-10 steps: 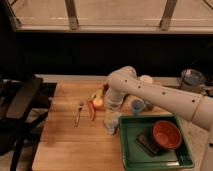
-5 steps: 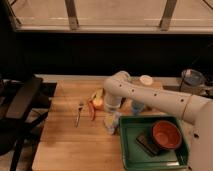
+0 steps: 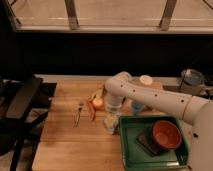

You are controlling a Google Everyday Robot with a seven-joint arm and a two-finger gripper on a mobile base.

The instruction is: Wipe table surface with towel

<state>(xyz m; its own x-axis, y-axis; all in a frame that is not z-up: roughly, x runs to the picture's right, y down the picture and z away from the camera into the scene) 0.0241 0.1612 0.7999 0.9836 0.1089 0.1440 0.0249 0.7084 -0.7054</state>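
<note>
My white arm reaches in from the right over the wooden table [image 3: 65,145], and its wrist points straight down at the table's middle. The gripper [image 3: 111,121] is low over the wood, just left of the green tray. A small pale bundle [image 3: 109,125] sits at the gripper's tip. It may be the towel, but I cannot tell this for sure, nor whether the gripper holds it.
A green tray [image 3: 129,150] at the front right holds a red bowl [image 3: 166,135] and a dark block [image 3: 147,144]. An orange fruit [image 3: 98,103], a thin orange item [image 3: 91,111] and a fork [image 3: 78,113] lie left of the arm. Behind the arm are a white cup [image 3: 145,80] and a blue cup [image 3: 136,107]. A black chair [image 3: 20,100] stands at the left.
The arm's elbow has shifted a little left and lower, bringing the wrist nearer the table. The objects on the table have not moved.
</note>
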